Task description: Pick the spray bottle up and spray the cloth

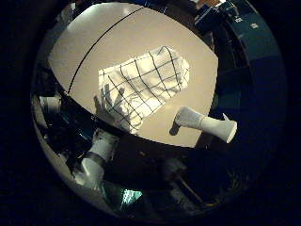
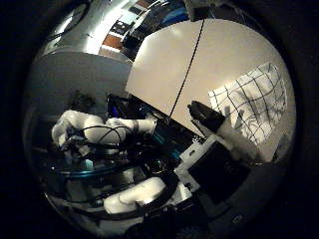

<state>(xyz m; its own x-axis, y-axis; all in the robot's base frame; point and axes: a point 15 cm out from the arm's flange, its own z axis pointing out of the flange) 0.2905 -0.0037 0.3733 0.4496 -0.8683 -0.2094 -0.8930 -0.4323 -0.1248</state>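
Your cloth (image 1: 143, 87), white with a dark grid of lines, lies rumpled near the middle of the pale tabletop (image 1: 103, 47), and a thin dark line (image 1: 101, 40) runs across the tabletop just beyond it. The spray bottle (image 1: 204, 123) is white and stands upright on the tabletop near the cloth but apart from it, close to the tabletop's edge, with its white spray head at the top. Your hand (image 2: 219, 142) is up above the tabletop and holds nothing. In the thumb side view you see 1 dark-tipped finger (image 2: 204, 114) reaching out straight over the tabletop beside the cloth, so the hand reads as open and relaxed. A second white robot arm (image 2: 99, 127) stands off the tabletop's edge, well apart from the cloth and the bottle. Both things sit clear of the hand, with bare tabletop between them.
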